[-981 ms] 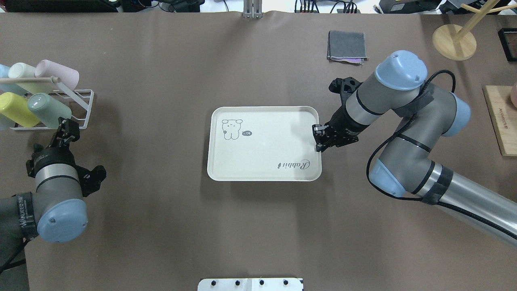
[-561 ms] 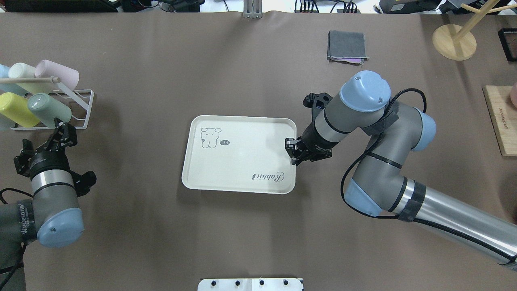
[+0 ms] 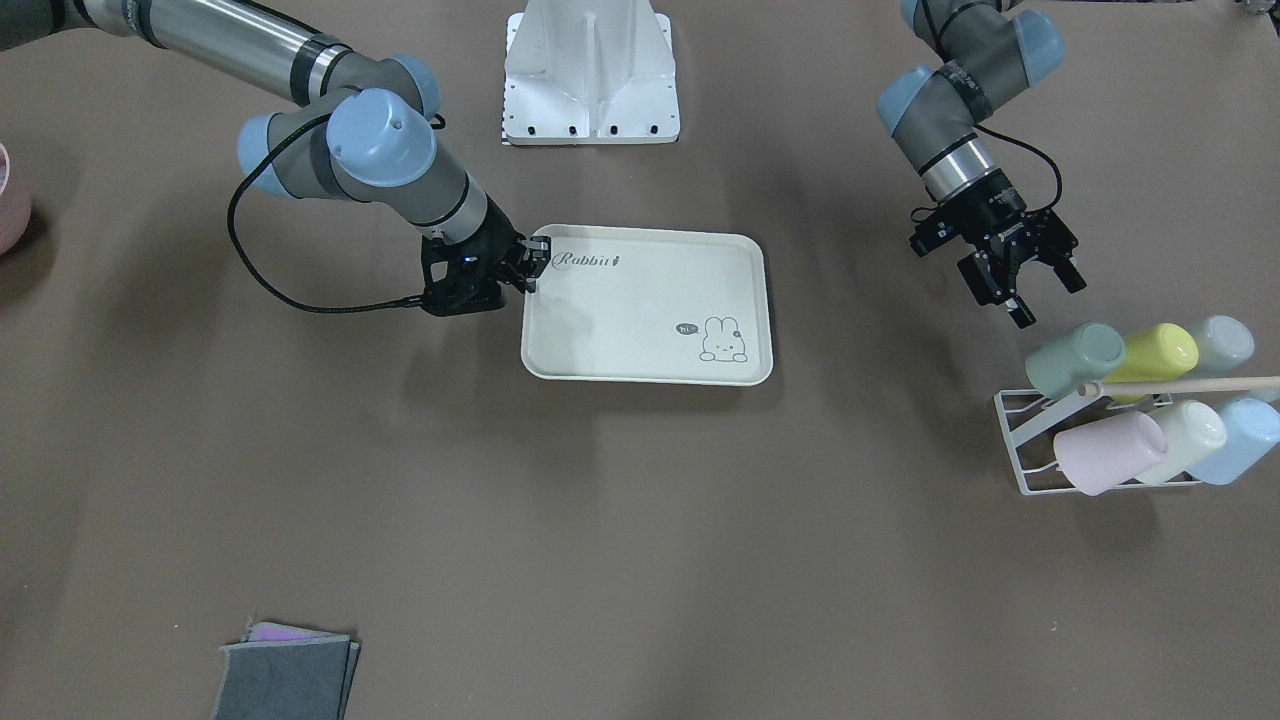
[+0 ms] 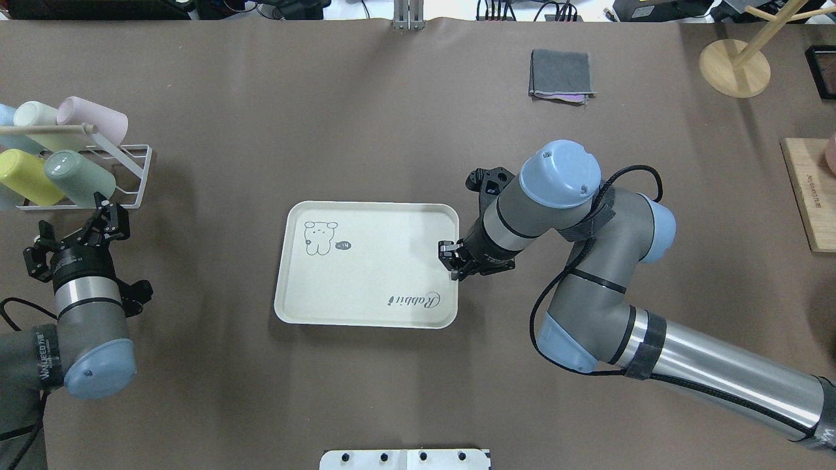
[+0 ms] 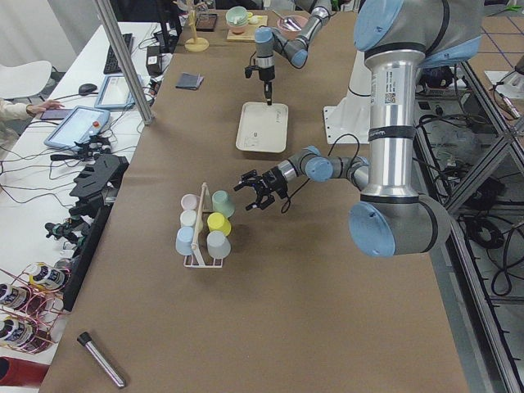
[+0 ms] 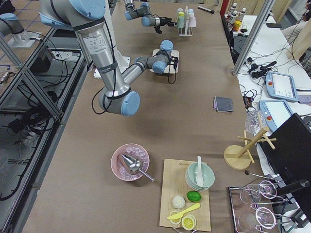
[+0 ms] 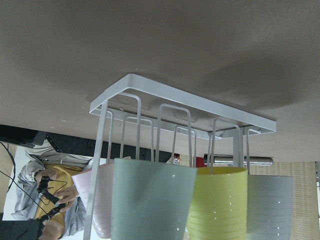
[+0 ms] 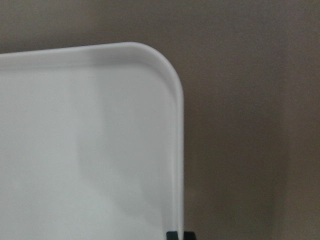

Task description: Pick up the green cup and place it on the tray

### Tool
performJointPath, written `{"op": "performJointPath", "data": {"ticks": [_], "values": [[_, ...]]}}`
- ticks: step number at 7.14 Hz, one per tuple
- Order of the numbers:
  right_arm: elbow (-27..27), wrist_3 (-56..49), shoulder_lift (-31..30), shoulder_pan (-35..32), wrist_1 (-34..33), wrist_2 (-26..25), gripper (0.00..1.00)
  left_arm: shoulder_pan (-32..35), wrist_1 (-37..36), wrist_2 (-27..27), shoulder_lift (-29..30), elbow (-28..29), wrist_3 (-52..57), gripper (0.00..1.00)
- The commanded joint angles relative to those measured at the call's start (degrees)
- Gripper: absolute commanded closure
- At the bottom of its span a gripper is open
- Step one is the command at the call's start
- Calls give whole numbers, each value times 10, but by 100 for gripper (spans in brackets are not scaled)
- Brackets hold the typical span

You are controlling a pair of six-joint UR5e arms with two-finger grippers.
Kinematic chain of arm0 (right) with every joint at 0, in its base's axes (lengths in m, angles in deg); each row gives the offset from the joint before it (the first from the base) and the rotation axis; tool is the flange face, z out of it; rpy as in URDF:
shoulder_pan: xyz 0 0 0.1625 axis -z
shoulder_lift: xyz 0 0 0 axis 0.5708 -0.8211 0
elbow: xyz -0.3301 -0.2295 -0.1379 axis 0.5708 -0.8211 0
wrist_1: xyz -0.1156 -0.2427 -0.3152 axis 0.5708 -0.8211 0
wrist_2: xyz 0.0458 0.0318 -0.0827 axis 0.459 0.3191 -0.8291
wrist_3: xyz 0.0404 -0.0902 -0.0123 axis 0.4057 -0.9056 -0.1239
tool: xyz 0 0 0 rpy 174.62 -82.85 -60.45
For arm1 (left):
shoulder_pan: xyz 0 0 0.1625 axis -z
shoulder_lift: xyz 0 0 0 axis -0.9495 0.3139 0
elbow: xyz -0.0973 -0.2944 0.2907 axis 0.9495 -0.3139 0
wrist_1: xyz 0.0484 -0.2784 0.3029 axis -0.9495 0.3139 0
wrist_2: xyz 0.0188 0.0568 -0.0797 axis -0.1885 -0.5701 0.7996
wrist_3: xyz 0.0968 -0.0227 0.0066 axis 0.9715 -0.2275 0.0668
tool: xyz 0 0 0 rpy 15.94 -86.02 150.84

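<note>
Left tool, jaws apart, is facing the green cup, which is standing upside down on the wire rack beside 1 yellow cup. Right tool is clamping the short rim of the tray, probably holding it on the tabletop within the left arm's reach.

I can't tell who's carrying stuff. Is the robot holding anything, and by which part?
The right gripper pinches the tray by the rim of its short side, near the word Rabbit. The left gripper is open and empty.
</note>
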Motion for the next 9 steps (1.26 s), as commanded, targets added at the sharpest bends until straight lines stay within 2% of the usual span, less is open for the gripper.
{"op": "performJointPath", "data": {"ticks": [1,2,3,4,6,7,9], "values": [[-2,-9,0,6,1,-7,100,-3,7,-3,1,14,1,2],[-3,-9,-2,4,2,-6,74,-3,25,-4,2,29,1,2],[-3,-9,-3,0,2,-6,17,-3,48,-4,3,45,1,2],[-2,-12,-4,-15,3,-4,1,-3,62,-5,3,56,8,2],[3,-91,-22,-69,0,19,1,-1,80,-5,6,59,55,2],[3,-146,-34,-108,-5,53,1,1,91,-25,8,60,76,2],[4,-266,-84,-185,-7,89,1,4,112,-34,14,70,101,2]]}}
